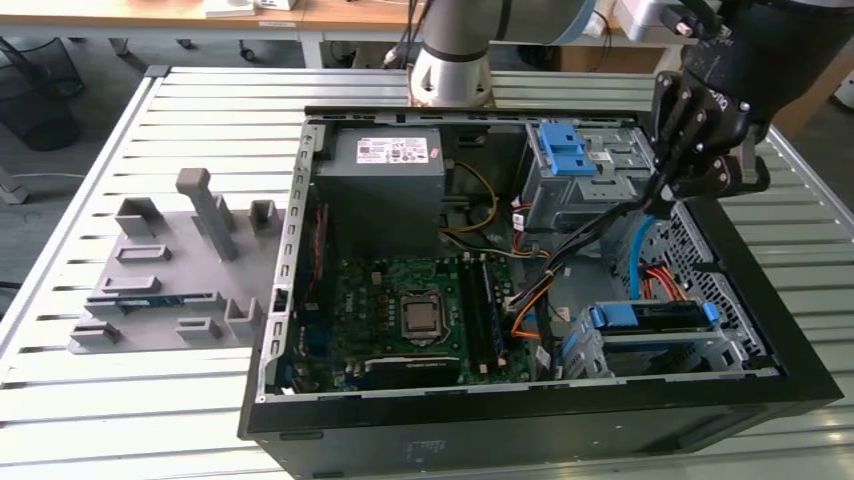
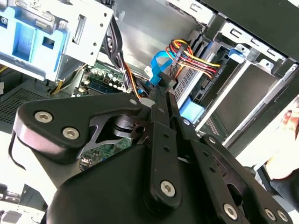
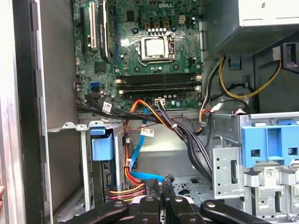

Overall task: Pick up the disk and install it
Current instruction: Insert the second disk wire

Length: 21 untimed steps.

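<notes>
Gripper: your gripper (image 1: 663,195) is hovering clenched on a cable at the upper right of the exterior view.
Disk: the disk (image 1: 654,316) is sitting in its bay, lower right inside the computer case (image 1: 534,420).

So the desk (image 1: 174,90) everything's sitting on is a pale metal one with long slots running across it, catching a bit of shine from the room light. Behind it a wooden table (image 1: 160,14) is running along the back, with a white box (image 1: 230,7) sitting on it and a cable hanging down near its leg. A dark mesh bin (image 1: 34,100) is standing on the grey floor (image 1: 40,200) at the exterior view's left. A cardboard box (image 1: 607,55) is peeking out at the back.
</notes>
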{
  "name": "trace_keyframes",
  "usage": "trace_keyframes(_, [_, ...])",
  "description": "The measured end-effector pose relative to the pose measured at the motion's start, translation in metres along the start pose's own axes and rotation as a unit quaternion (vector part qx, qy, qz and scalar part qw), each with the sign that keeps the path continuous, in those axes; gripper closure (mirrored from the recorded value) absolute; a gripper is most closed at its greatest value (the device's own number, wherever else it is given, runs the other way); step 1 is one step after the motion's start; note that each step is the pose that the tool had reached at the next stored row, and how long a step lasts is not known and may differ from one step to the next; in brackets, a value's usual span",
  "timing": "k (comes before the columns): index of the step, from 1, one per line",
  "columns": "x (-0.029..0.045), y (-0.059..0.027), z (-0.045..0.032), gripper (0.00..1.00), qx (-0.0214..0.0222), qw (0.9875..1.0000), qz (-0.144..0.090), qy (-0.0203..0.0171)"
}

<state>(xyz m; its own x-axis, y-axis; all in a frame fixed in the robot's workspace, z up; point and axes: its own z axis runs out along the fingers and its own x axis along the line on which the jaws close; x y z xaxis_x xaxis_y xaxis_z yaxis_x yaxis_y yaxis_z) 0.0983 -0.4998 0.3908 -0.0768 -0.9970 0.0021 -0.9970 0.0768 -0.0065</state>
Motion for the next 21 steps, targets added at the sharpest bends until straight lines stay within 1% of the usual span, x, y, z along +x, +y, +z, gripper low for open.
trace_keyframes(3, [-0.003,0.0001,-0.0015,0.82,0.0,1.0,0.0,0.0])
trace_keyframes(4, [-0.0045,0.0002,-0.0016,0.75,0.0,1.0,0.0,0.0])
trace_keyframes(5, [-0.0066,0.0003,-0.0016,0.75,0.0,1.0,0.0,0.0006])
trace_keyframes(6, [-0.0081,0.0002,-0.0016,0.75,0.0002,1.0,0.001,0.0022])
trace_keyframes(9, [-0.0121,-0.001,-0.0014,0.75,0.0008,0.9999,0.001,0.0101])
trace_keyframes(10, [-0.0144,-0.002,-0.0008,0.75,0.0013,0.9999,0.002,0.0161])
trace_keyframes(11, [-0.0154,-0.0023,-0.0004,0.75,0.0016,0.9998,0.002,0.0201])
trace_keyframes(12, [-0.0176,-0.0025,0.0008,0.75,0.0021,0.9996,0.003,0.0271])
trace_keyframes(16, [-0.0198,-0.0024,0.003,0.75,0.0033,0.9991,0.005,0.0426])
trace_keyframes(17, [-0.0202,-0.0024,0.0037,0.75,0.0035,0.9989,0.006,0.0458])
trace_keyframes(20, [-0.0214,-0.0023,0.0061,0.75,0.0041,0.9985,0.007,0.0533])
trace_keyframes(21, [-0.0217,-0.0024,0.0068,0.75,0.0044,0.9983,0.007,0.0569])
